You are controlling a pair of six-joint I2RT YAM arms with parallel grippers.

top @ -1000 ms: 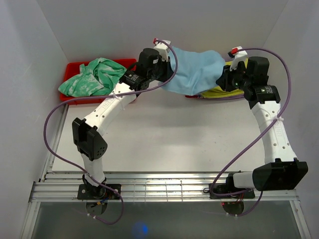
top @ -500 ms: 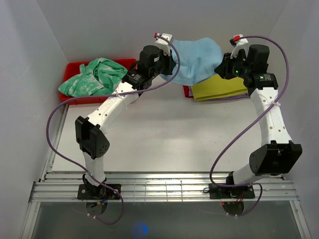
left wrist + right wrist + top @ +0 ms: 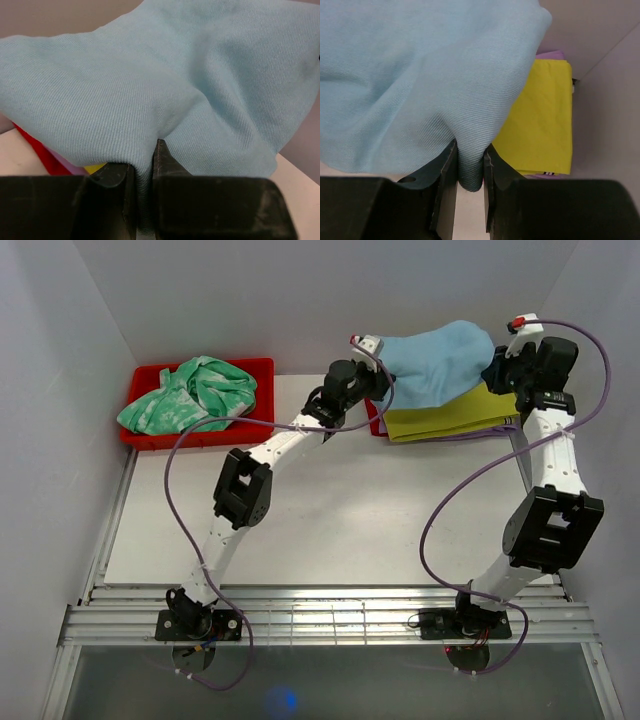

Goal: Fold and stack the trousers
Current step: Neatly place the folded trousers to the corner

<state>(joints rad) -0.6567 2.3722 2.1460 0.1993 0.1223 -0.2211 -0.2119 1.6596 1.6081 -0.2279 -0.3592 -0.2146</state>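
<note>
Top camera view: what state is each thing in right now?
trousers: bunched, gripped at both sides.
left gripper: shut on trousers.
right gripper: shut on trousers.
yellow cloth: folded flat.
green patterned garment: crumpled in red bin.

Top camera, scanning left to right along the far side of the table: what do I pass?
Red bin holding the green patterned garment → left gripper → trousers, clamped at either end by the two grippers → right gripper.
</note>
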